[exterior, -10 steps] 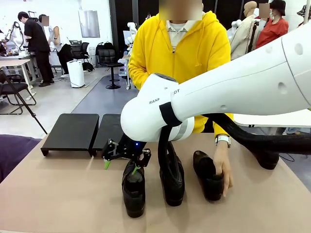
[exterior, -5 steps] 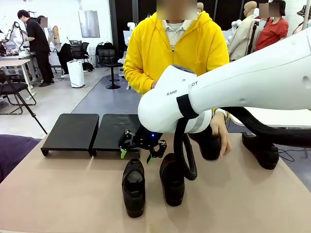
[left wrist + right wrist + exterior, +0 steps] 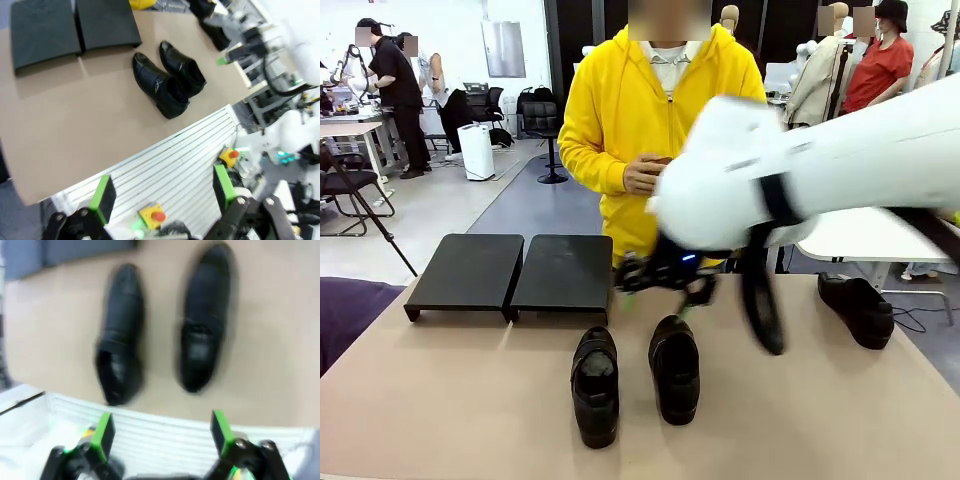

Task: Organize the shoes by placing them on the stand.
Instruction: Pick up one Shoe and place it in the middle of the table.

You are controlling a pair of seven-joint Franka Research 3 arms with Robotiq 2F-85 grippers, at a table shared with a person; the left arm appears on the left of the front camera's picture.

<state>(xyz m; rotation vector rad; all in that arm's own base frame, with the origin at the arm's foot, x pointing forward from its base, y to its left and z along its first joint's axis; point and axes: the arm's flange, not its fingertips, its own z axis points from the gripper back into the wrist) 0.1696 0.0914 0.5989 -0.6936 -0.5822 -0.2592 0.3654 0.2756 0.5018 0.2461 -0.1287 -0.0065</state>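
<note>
Up and rightward goes your right gripper (image 3: 658,284), clear of the two near shoes (image 3: 595,386), fingers spread and empty; left gripper (image 3: 162,192) spread too.

My gripper (image 3: 161,434) hangs over the table (image 3: 50,355), jaws wide apart, holding nothing. One shoe (image 3: 120,335) and the other shoe (image 3: 204,325), both black and blurred, lie side by side, not touching, heels at the table's edge.
</note>
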